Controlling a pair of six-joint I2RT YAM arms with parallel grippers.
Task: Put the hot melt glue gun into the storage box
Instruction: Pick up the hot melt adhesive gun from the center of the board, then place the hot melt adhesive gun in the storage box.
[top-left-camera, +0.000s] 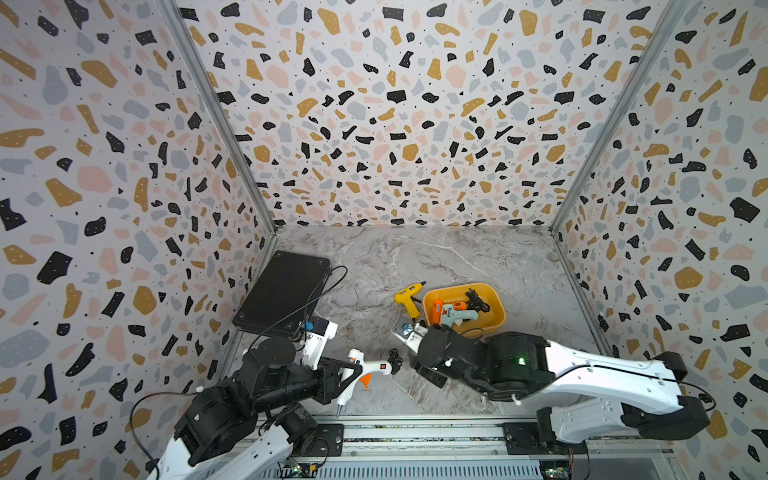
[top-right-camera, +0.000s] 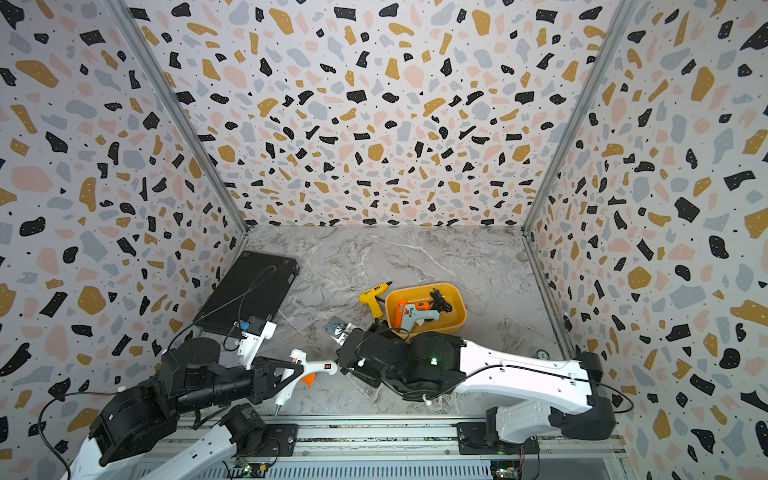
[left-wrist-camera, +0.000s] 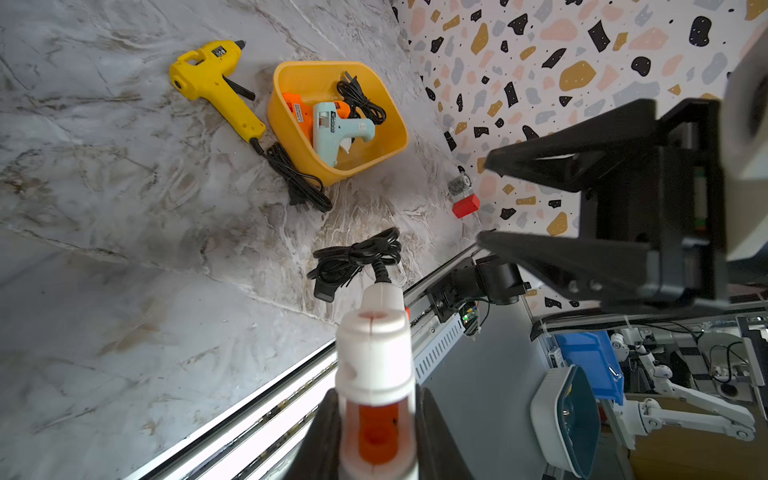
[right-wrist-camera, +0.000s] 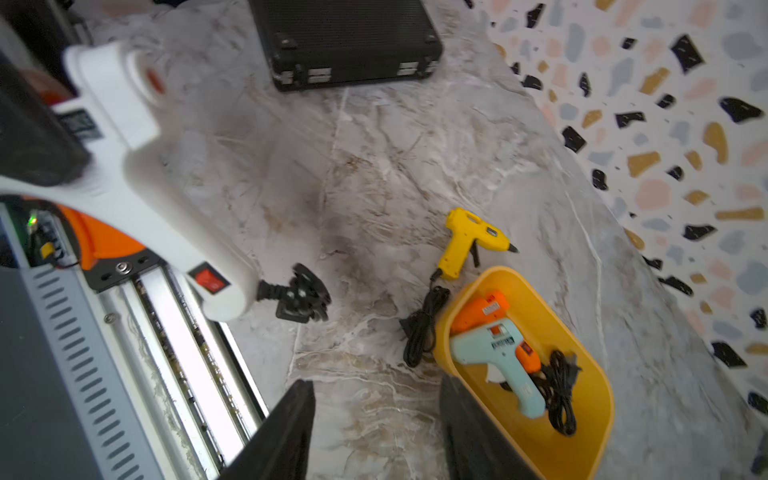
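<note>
My left gripper (top-left-camera: 348, 371) (left-wrist-camera: 376, 419) is shut on a white hot melt glue gun (top-left-camera: 361, 368) (top-right-camera: 305, 368) (left-wrist-camera: 374, 353) with an orange trigger, held above the table's front edge. Its bundled cord (left-wrist-camera: 357, 253) hangs from the handle. The mustard-yellow storage box (top-left-camera: 498, 307) (top-right-camera: 459, 307) (left-wrist-camera: 286, 124) (right-wrist-camera: 582, 449) holds a light blue gun (top-left-camera: 455, 313) (right-wrist-camera: 503, 353) and an orange gun (top-left-camera: 436, 311). A yellow glue gun (top-left-camera: 405, 299) (left-wrist-camera: 216, 79) (right-wrist-camera: 465, 241) lies on the table just left of the box. My right gripper (right-wrist-camera: 378, 399) (left-wrist-camera: 482, 199) stands open and empty beside the box's near left corner.
A large flat black case (top-left-camera: 286, 291) (right-wrist-camera: 345, 37) lies at the back left against the wall. The yellow gun's cord (left-wrist-camera: 299, 178) rests by the box. A small red block (left-wrist-camera: 465, 205) sits by the right wall. A metal rail (top-left-camera: 415, 432) runs along the front edge.
</note>
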